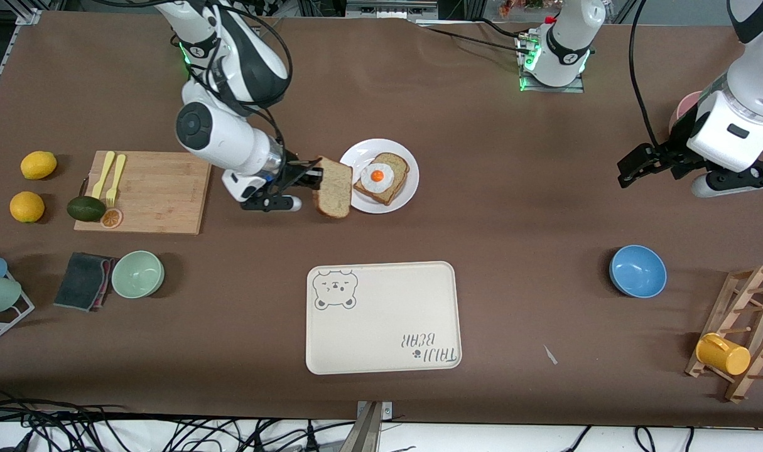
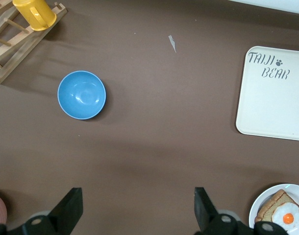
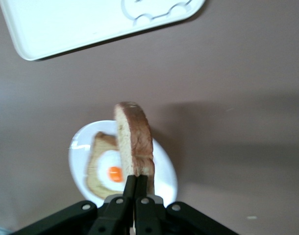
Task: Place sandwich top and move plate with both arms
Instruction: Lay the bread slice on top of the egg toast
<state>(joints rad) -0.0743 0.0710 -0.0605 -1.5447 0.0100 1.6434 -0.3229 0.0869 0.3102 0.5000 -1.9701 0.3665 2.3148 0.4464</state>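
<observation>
Front view, right gripper [image 1: 317, 177]: pressed tight on one edge of the sandwich top [image 1: 333, 188], holding the slice on edge in the air over the rim of the plate [image 1: 407, 194] that faces the right arm's end of the table.
Front view, plate: on the brown table [image 1: 513, 207], carrying a toast slice [image 1: 394, 177] with a fried egg [image 1: 377, 177] on it.
Front view, left gripper [image 1: 635, 164]: fingers spread wide and holding nothing, up over the table at the left arm's end, well apart from the plate; this arm waits.
Front view, surroundings: the cream bear tray [image 1: 381, 326] lies nearer the front camera than the plate. A cutting board [image 1: 161, 194] lies toward the right arm's end, with two forks [image 1: 110, 176], an avocado [image 1: 86, 208] and an orange slice [image 1: 111, 218] at its outer edge. Two lemons [image 1: 32, 185], a green bowl [image 1: 137, 274] and a dark cloth [image 1: 83, 280] sit nearby.
Front view, left arm's end: a blue bowl [image 1: 637, 271], and a wooden rack [image 1: 742, 336] holding a yellow mug [image 1: 722, 354].
Left wrist view: both black fingers [image 2: 70, 209] stand far apart over bare table, with nothing between them. Blue bowl [image 2: 82, 95], rack [image 2: 14, 46], yellow mug [image 2: 36, 13], tray corner [image 2: 272, 98] and part of the plate [image 2: 260, 210] show.
Right wrist view: the fingertips [image 3: 135, 188] pinch the slice [image 3: 135, 142] by its crust; it stands upright and hides part of the plate [image 3: 166, 176] and egg [image 3: 112, 172]. The tray [image 3: 81, 24] lies apart from the plate.
</observation>
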